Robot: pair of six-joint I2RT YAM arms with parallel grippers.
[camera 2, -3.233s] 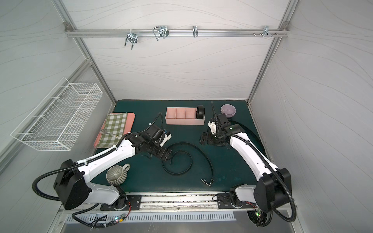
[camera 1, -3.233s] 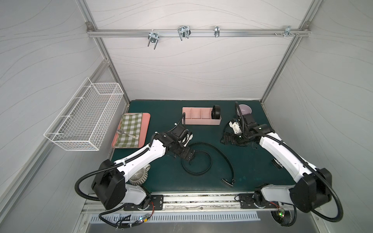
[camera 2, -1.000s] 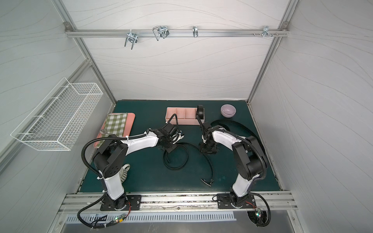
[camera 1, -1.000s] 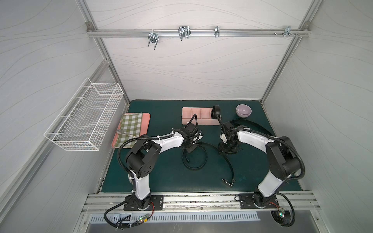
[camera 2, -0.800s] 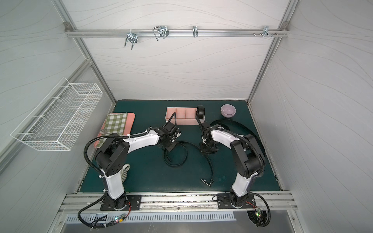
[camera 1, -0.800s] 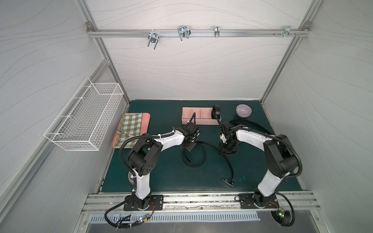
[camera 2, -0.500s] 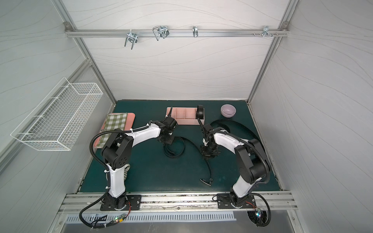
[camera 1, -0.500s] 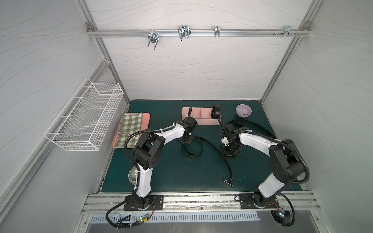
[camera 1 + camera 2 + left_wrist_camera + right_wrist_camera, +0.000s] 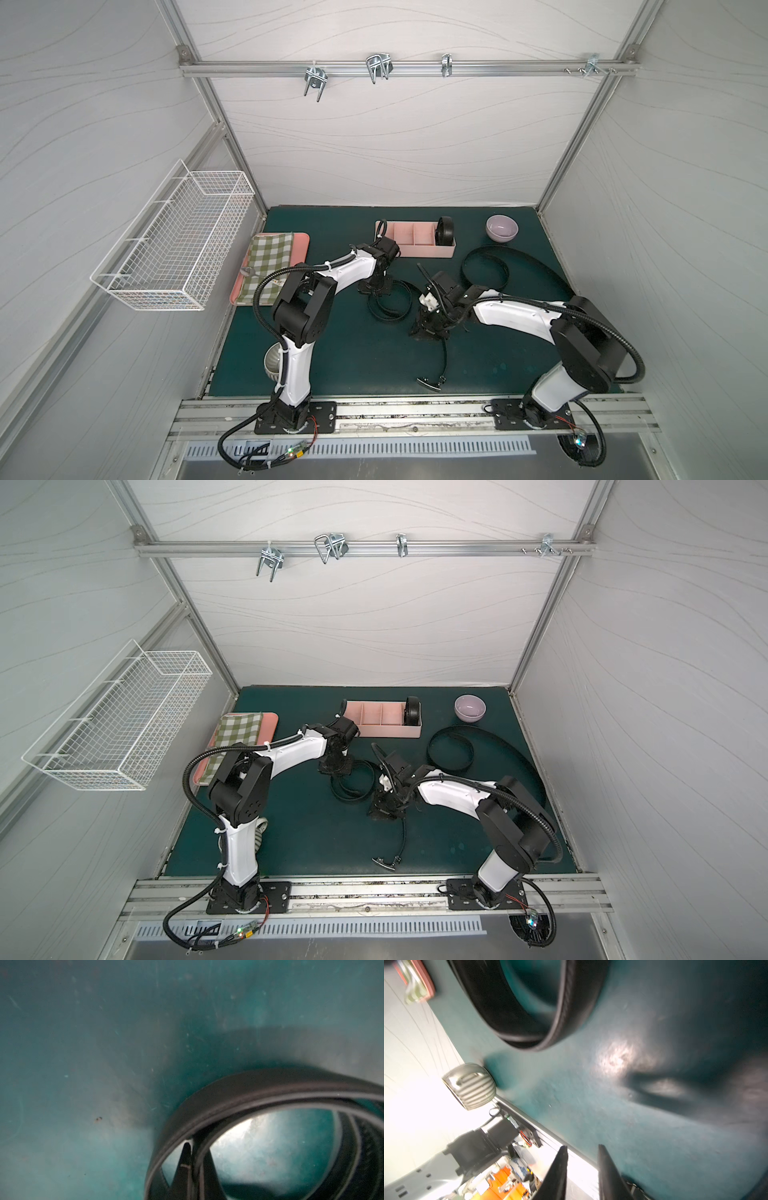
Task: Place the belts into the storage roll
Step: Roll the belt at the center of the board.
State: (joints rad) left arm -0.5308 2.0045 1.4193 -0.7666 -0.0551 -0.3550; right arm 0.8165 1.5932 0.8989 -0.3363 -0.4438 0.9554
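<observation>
One belt sits as a tight coil (image 9: 445, 232) in the right end compartment of the pink storage roll (image 9: 415, 250). A second belt lies as a loose coil (image 9: 390, 303) mid-table. My left gripper (image 9: 376, 286) is shut on its strap, and the left wrist view shows the strap (image 9: 249, 1084) pinched between the fingertips of the left gripper (image 9: 195, 1151). Its tail runs forward under my right gripper (image 9: 430, 328) to a buckle (image 9: 430, 382). In the right wrist view the right gripper (image 9: 582, 1151) is open, with nothing between its fingers. A third belt (image 9: 484, 270) loops at the right.
A purple bowl (image 9: 502, 227) stands at the back right. The flat pink tray with checked cloth (image 9: 270, 257) lies at the left, under a white wire basket (image 9: 174, 249) on the wall. A grey ribbed cup (image 9: 272, 361) sits behind the left arm's base.
My right gripper has moved toward the front and left along the belt's tail, and its jaws have narrowed. My left gripper has shifted slightly left with the strap, which tightens the loose coil.
</observation>
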